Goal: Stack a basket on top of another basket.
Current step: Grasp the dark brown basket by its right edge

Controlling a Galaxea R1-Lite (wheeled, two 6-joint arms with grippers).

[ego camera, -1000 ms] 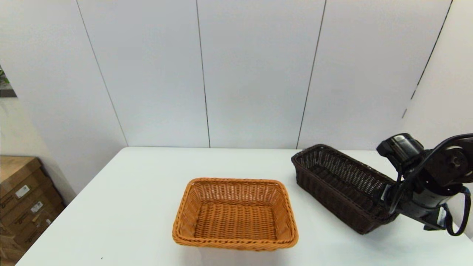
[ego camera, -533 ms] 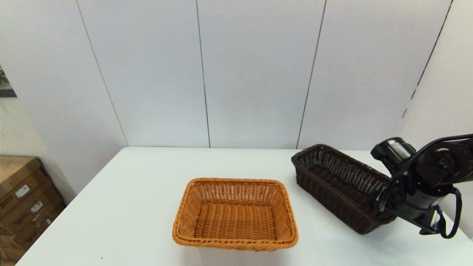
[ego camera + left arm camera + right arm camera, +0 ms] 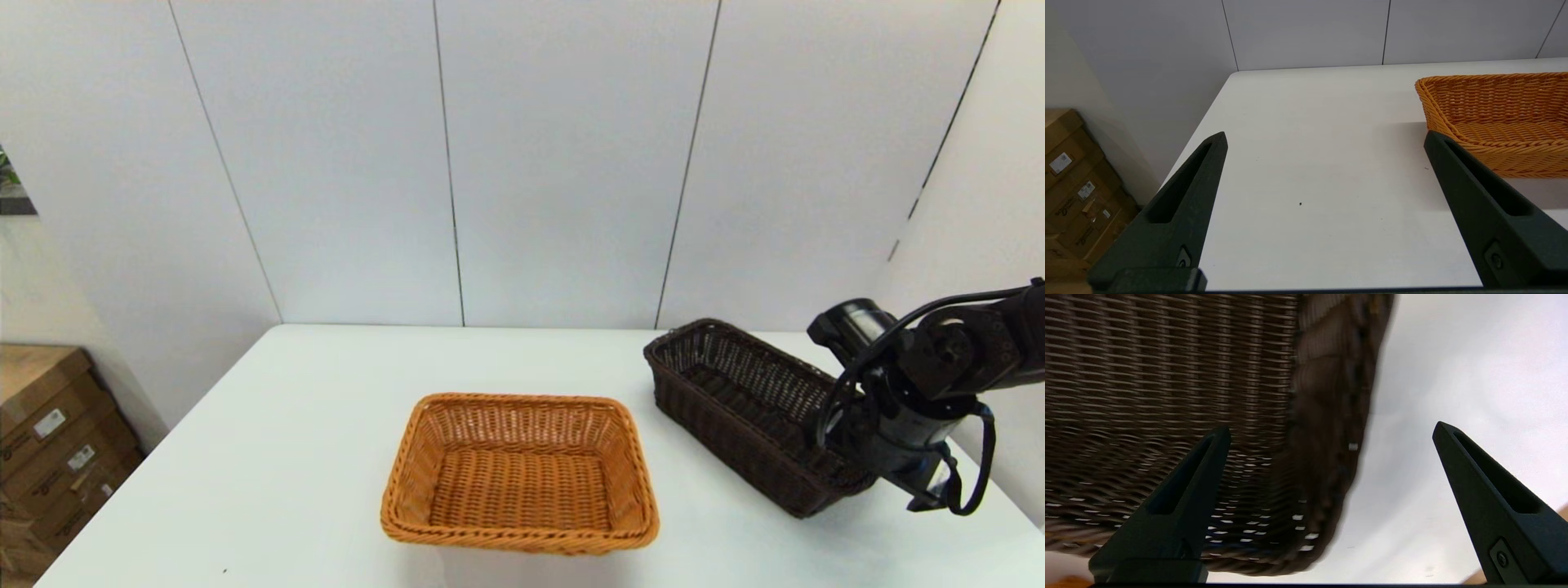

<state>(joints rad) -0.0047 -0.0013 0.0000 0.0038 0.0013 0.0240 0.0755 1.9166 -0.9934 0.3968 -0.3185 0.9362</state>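
Head view, writing: cardboard boxes (image 3: 49, 445) on the floor left of the white table (image 3: 310, 408) carry white stickers, too small to read.
Head view, baskets: the dark brown basket (image 3: 735, 408) sits far right, angled, open-weave upper wall, braided rim; the orange basket (image 3: 520, 472) sits near the centre, a narrow gap from it.
Head view, right gripper: over the dark basket's near-right end; fingers hidden by the wrist.
Left wrist view: left gripper (image 3: 1325, 139) spread wide, empty, above bare table beside the orange basket (image 3: 1494, 110).
Right wrist view: right gripper (image 3: 1331, 430) spread wide, straddling the dark brown basket's (image 3: 1167, 375) rim, one finger inside, one outside, holding nothing.
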